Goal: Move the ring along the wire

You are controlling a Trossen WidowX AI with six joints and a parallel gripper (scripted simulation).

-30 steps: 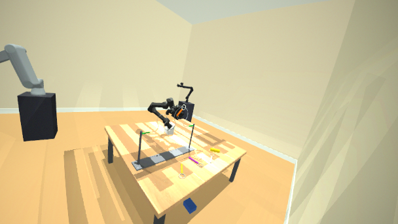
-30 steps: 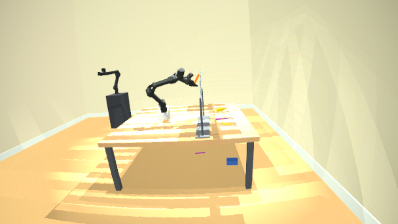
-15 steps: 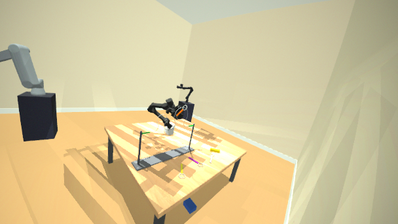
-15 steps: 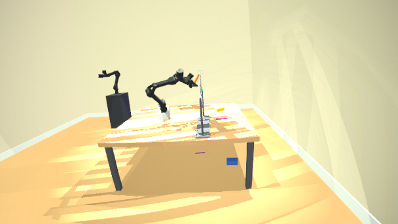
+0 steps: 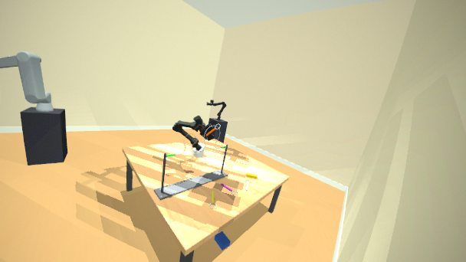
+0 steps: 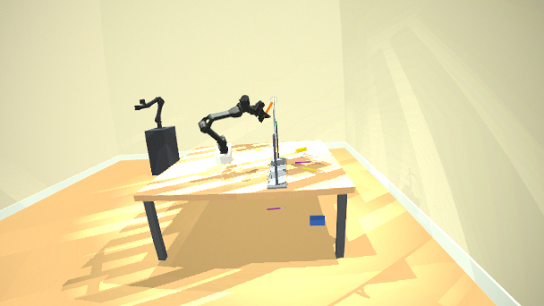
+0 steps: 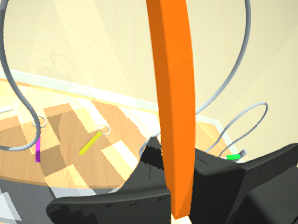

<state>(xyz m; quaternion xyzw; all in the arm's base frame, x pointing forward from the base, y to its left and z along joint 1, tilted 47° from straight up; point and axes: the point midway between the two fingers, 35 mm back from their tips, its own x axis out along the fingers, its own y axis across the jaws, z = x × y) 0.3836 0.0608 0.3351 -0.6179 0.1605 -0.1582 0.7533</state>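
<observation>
The orange handle (image 5: 211, 132) (image 6: 268, 107) (image 7: 177, 100) is tilted, its ring (image 5: 220, 126) (image 6: 270, 99) at the upper end. My gripper (image 5: 205, 135) (image 6: 267, 115) (image 7: 158, 141) is shut on the handle's lower part. The ring is high at the top of the large wire loop, nearer the right post (image 5: 224, 161) in the top view; whether it touches the wire is too small to tell. The grey wire (image 7: 248, 30) curves on both sides of the handle in the wrist view. One green part (image 5: 171, 155) is by the left post (image 5: 163, 172), the other (image 5: 224, 147) by the right post. The ring is outside the wrist view.
The posts stand on a grey base (image 5: 191, 183). Beyond it lie a yellow block (image 5: 251, 175), a purple-handled ring (image 5: 227, 188) and a yellow-handled ring (image 5: 213, 197) (image 7: 91, 143). A blue block (image 5: 222, 240) (image 6: 317, 220) shows below the table edge. Another arm stands on a dark pedestal (image 6: 162, 149).
</observation>
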